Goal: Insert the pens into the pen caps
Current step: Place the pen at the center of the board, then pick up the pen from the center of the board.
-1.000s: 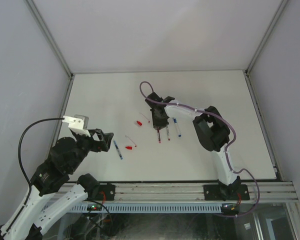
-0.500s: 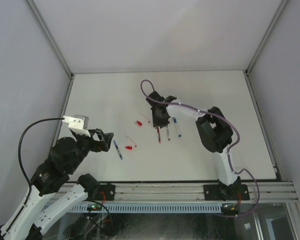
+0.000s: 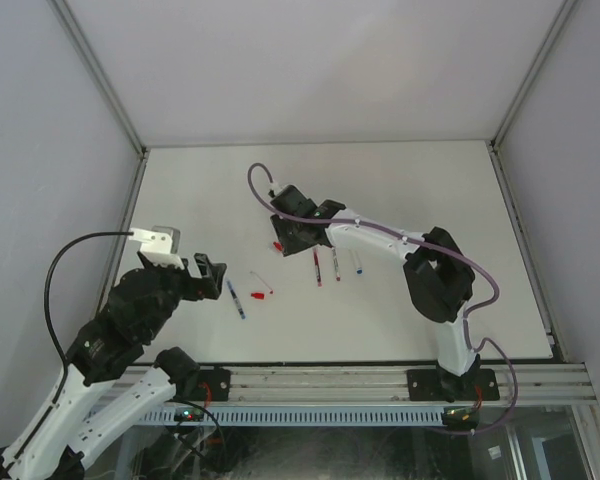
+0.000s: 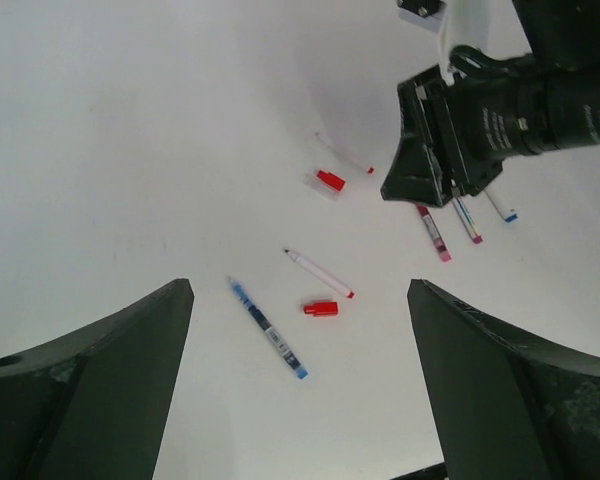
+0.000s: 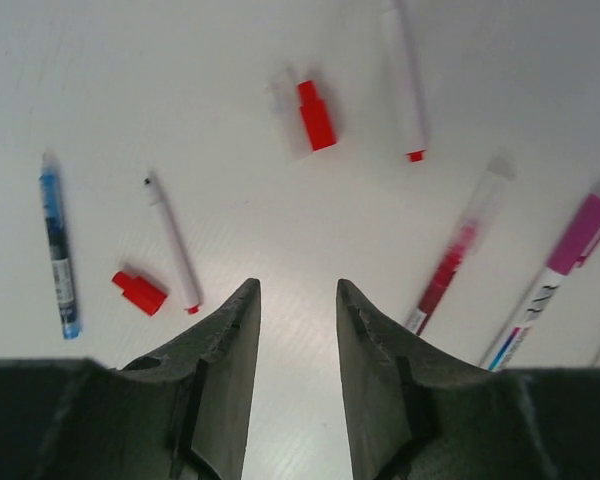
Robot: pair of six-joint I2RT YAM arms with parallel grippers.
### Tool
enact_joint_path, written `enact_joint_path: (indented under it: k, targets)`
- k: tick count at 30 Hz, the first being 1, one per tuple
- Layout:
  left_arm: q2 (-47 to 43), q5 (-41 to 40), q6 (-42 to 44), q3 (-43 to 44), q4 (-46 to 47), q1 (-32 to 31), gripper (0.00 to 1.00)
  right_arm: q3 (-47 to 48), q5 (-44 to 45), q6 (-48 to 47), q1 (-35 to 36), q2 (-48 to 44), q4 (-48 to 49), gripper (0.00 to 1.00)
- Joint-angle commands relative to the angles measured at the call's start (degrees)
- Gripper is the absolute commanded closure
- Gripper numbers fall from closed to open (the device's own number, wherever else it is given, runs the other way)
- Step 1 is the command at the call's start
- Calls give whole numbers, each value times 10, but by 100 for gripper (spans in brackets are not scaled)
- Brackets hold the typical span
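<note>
1. Step in hand, as I judge it: reaching for a cap, with no pen yet taken. The right pincer [image 5: 296, 292] hovers over the middle of the table [image 3: 430, 190], its jaws a narrow gap apart and holding nothing. The far red cap [image 5: 307, 117] lies just beyond its tips.
2. The left pincer [image 3: 208, 276] is spread wide and empty, above the near left part of the table. In front of it lie the blue pen [image 4: 268, 330], the thin white pen [image 4: 320, 273] and the near red cap [image 4: 321, 308], near each other but not touching.
3. The red pen [image 5: 450, 268] and the magenta pen [image 5: 560, 270] lie right of the right pincer. I cannot tell if they already carry caps.
4. The next move probably calls for lowering the right pincer over the far red cap, one finger on each side, then closing. The second white pen [image 5: 405, 80] lies just beside this cap, so a finger could push it.
5. All things lie in the middle of the table, well apart from its edges. The two arms are well apart, and there is open room on the far and right sides.
</note>
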Motion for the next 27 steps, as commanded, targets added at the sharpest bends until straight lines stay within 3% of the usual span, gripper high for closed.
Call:
enact_joint_path:
  k: [1,16,27]
  targets:
    - [-13,-54,-14,1,6,15,6,23,-28,-7,26,-4,29,64]
    - [-168,-182,-43,-2,-21,16,7,37,-67,116,120,36,73,65]
    - [-206,-216,-57,4,-48,16,6,88,-50,181,175,82,42,65]
